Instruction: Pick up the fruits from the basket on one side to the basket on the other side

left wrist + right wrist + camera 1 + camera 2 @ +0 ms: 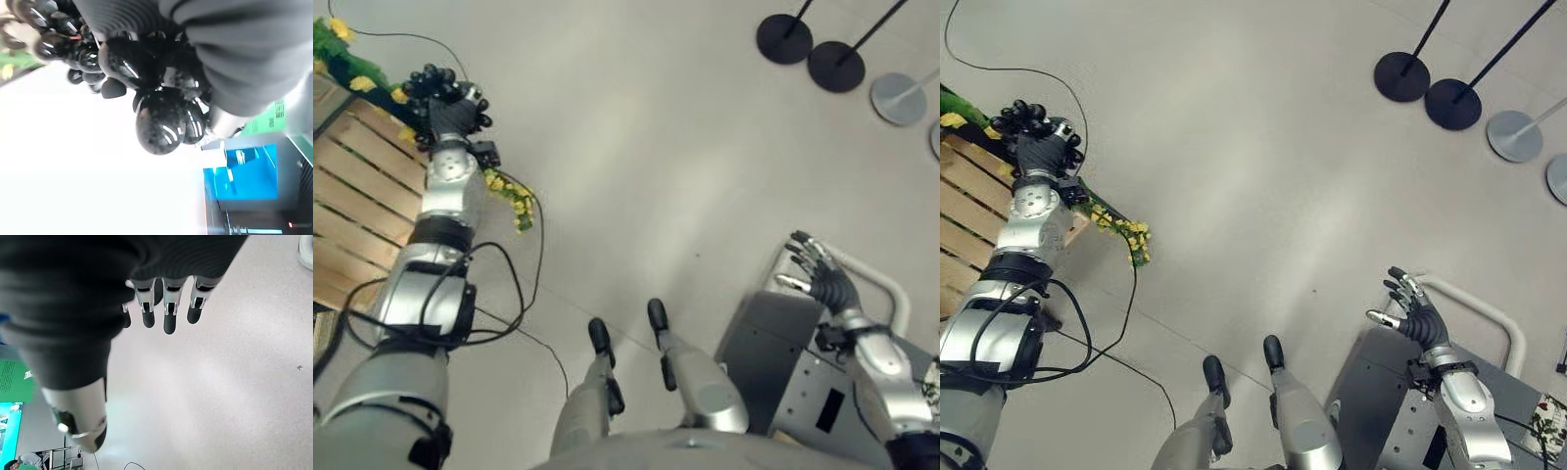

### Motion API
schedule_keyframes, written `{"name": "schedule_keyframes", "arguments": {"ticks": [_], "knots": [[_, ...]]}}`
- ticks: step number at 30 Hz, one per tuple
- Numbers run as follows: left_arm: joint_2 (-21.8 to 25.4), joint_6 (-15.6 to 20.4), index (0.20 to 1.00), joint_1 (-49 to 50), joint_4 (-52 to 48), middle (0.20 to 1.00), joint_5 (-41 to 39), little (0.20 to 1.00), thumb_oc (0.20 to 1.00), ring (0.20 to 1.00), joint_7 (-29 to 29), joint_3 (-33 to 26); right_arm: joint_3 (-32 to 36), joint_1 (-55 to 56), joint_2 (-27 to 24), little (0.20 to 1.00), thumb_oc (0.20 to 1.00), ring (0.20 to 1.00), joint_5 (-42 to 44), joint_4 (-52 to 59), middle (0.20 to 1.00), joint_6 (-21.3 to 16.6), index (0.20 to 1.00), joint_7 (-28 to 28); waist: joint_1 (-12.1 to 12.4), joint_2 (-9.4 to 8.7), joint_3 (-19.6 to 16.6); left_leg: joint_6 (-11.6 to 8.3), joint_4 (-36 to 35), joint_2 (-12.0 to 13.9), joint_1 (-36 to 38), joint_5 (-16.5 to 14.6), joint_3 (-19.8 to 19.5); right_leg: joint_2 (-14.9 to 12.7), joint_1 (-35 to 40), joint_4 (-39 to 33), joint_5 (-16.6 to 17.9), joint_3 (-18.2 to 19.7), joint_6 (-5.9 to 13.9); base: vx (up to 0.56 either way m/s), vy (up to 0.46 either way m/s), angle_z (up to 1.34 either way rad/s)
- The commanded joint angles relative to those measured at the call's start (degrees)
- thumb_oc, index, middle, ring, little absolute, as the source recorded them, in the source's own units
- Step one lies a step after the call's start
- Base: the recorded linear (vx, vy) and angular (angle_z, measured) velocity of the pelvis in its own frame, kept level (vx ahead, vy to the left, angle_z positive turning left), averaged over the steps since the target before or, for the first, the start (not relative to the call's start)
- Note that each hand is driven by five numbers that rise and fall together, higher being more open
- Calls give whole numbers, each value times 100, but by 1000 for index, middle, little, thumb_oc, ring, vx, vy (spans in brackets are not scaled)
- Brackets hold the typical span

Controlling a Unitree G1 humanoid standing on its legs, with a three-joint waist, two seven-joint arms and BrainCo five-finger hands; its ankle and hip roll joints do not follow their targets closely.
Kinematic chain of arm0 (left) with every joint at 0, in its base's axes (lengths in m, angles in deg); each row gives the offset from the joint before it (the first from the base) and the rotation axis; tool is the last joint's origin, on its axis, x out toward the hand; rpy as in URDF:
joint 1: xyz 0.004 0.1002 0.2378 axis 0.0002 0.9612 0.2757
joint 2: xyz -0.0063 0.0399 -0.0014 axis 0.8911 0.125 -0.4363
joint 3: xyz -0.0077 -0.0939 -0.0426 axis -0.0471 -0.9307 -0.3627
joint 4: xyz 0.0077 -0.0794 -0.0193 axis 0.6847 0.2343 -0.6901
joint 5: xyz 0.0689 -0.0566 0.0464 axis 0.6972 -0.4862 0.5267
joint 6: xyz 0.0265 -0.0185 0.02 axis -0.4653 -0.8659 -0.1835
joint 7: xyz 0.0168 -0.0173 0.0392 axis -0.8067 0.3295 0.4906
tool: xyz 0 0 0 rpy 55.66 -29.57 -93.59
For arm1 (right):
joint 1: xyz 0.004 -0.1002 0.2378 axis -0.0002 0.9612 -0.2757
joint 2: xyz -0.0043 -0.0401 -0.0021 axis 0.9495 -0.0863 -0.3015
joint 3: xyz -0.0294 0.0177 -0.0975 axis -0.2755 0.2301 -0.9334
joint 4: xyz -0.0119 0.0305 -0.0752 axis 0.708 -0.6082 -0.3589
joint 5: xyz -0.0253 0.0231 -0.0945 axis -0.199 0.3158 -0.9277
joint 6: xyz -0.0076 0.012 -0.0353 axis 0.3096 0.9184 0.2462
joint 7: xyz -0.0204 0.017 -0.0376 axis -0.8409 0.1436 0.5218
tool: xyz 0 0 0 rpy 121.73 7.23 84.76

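**Grapes in my left hand, no basket yet in sight**

The grapes [161, 122], a bunch of dark, glossy, round berries, sit in my left hand [445, 113], whose fingers curl round the cluster; the berries bulge out past the dark ribbed cover in the left wrist view, smooth and shiny with bright highlights. I hold them raised over the edge of a wooden slatted counter [357, 201], pale planks with gaps between, trimmed along its rim with a garland of green leaves and yellow flowers [514, 201].

I judge the task to be partway: one fruit is picked up and in carriage, but the placing is not yet done. I cannot see either basket from here, so I cannot tell how many fruits remain or how many have crossed.

Moving right, the floor [646, 147] is plain, pale and smooth. At the far upper right stand round flat stand bases [1402, 76], two black and others grey, with thin poles rising from them.

My right hand [1412, 311] hovers low on the right, fingers straight and spread, holding nothing, above a grey metal cart [1386, 392] with a rounded pale tubular handle [1484, 318].
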Motion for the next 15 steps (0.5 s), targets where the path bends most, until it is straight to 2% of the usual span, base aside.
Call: {"name": "schedule_keyframes", "arguments": {"ticks": [1, 15], "knots": [[183, 635, 200, -203, -1, 200, 120, 200, 200, 200, 4, -267, 269, 232, 35, 1000, 1000, 1000, 93, 169, 1000, -423, 1000, 49, 113, -154, -440, -178, 360, 188, 397, -463, 64, -26, -222, 892, -550, 76, 605, 0, 0, 0], [495, 627, 200, -56, 320, 200, 36, 200, 200, 200, -39, -456, 283, 227, 54, 1000, 1000, 1000, 158, 17, 1000, -472, 1000, 23, 192, -52, -430, -199, 256, 165, 529, -427, 45, -26, -202, 933, -584, 7, 582, -1, 0, 0]]}}
